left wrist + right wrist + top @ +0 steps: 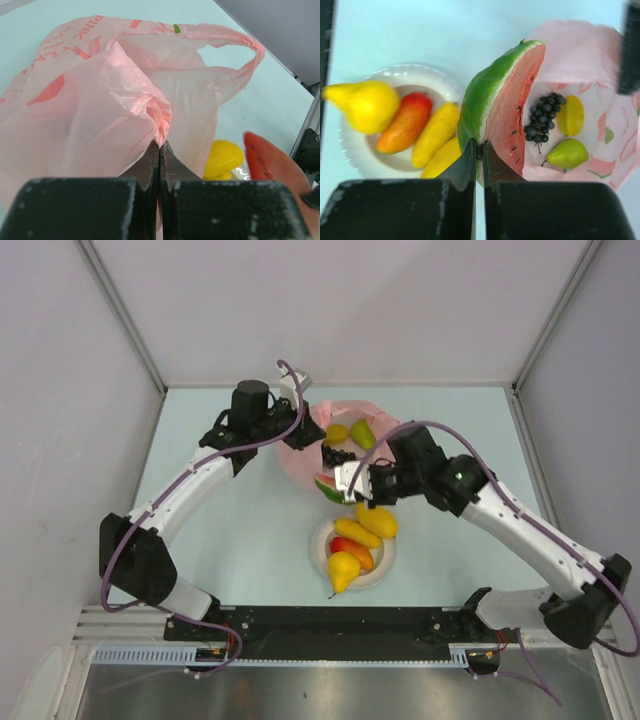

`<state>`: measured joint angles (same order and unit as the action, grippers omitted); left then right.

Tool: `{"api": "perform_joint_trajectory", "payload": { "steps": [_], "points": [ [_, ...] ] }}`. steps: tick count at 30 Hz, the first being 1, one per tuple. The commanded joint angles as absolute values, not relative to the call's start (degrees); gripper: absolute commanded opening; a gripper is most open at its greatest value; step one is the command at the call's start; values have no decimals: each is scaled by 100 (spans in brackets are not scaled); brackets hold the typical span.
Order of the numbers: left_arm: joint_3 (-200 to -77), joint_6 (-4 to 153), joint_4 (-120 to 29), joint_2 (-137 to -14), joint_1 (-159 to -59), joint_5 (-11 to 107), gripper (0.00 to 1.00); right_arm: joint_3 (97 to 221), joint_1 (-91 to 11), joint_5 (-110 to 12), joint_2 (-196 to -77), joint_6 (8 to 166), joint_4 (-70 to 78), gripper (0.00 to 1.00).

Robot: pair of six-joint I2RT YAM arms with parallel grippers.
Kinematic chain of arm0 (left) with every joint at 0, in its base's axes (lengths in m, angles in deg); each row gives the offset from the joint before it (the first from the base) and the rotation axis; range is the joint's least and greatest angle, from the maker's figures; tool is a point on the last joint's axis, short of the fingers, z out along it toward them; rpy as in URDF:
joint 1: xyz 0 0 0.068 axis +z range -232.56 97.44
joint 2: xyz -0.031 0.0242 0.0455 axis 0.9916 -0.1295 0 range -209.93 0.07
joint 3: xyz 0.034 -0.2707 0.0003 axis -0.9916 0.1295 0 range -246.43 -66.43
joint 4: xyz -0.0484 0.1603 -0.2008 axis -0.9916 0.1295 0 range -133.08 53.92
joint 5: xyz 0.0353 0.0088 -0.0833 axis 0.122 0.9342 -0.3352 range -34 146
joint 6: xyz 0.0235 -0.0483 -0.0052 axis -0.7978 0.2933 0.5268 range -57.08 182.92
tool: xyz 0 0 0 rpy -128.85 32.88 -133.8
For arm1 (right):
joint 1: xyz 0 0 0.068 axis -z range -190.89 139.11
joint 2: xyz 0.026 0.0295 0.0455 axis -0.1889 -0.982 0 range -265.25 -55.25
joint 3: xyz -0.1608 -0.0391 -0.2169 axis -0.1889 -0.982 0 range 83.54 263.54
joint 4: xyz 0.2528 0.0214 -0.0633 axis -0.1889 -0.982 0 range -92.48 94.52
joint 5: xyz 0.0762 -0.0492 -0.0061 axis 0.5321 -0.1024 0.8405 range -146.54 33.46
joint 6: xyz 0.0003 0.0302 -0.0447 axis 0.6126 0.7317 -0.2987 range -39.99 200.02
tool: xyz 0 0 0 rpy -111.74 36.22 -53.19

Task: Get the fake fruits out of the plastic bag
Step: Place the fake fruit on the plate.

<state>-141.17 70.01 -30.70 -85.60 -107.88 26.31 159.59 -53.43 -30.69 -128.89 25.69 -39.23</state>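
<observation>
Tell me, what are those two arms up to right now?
Left jaws shut on plastic bag. Right jaws shut on watermelon slice, between bag and plate. Grapes, green pear, yellow fruit inside bag. Path clear.

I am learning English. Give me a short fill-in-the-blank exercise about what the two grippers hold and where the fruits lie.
1. The right gripper is shut on the ____ slice.
2. The left gripper pinches a fold of the pink ____.
3. The yellow pear lies on the white ____.
4. Beside the grapes lies a ____ pear.
Missing words: watermelon; bag; plate; green.
</observation>
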Motion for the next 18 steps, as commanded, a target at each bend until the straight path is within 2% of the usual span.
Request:
{"api": "perform_joint_trajectory", "payload": {
  "steps": [1,11,18],
  "points": [
    [-14448,7083,-3104,-8553,-10805,2287,0,15483,-5947,-3825,-11944,2342,-4760,0],
    [-14097,6320,-2929,-8079,-10840,2234,0,14033,-7406,-4915,-10256,2008,-5156,0],
    [-14114,5783,-2489,-7894,-10840,2428,0,12777,-7979,-5609,-9105,1806,-4421,0]
  ]
}}
